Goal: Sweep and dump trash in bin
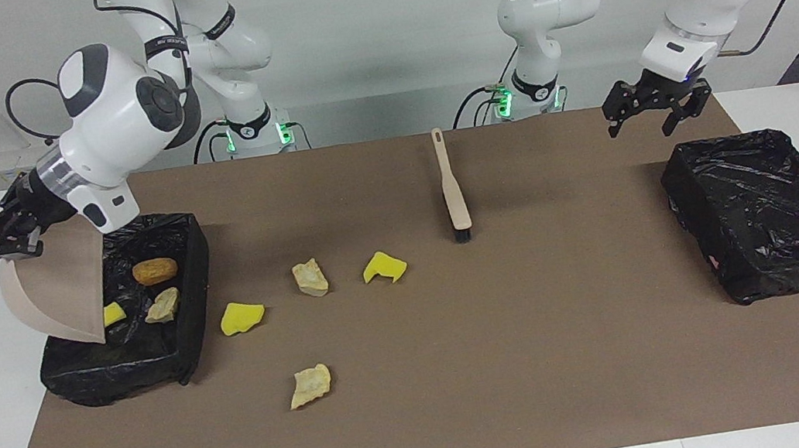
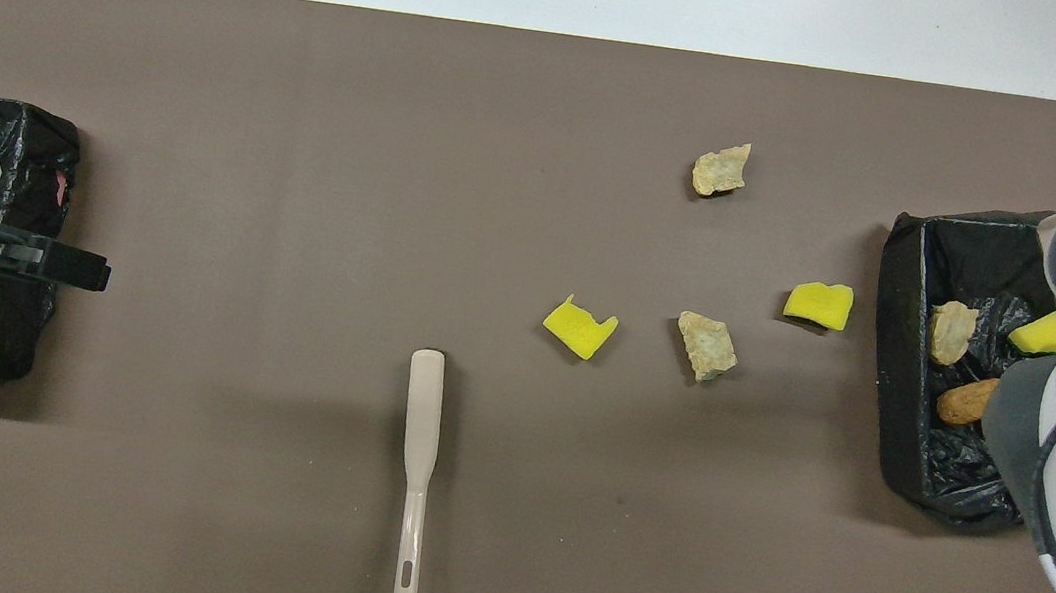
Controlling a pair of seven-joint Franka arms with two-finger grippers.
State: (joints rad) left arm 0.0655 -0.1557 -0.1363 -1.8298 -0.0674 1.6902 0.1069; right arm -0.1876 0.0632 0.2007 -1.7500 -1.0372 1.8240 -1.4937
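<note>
My right gripper (image 1: 11, 241) is shut on the handle of the beige dustpan (image 1: 57, 291), which hangs tilted steeply over the black-lined bin (image 1: 191, 284) at the right arm's end. In the bin lie three pieces of trash: a brown bread piece (image 1: 154, 270), a beige lump (image 1: 162, 305) and a yellow sponge chunk (image 1: 113, 313). On the brown mat lie two yellow chunks (image 1: 241, 317) (image 1: 384, 267) and two beige lumps (image 1: 310, 278) (image 1: 310, 385). The brush (image 1: 451, 185) lies on the mat. My left gripper (image 1: 647, 120) hangs open and holds nothing.
A second black-lined bin (image 1: 769, 211) sits at the left arm's end of the table; my left gripper is high in the air above its inner edge, the one facing the table's centre. The brown mat (image 1: 544, 360) covers most of the white table.
</note>
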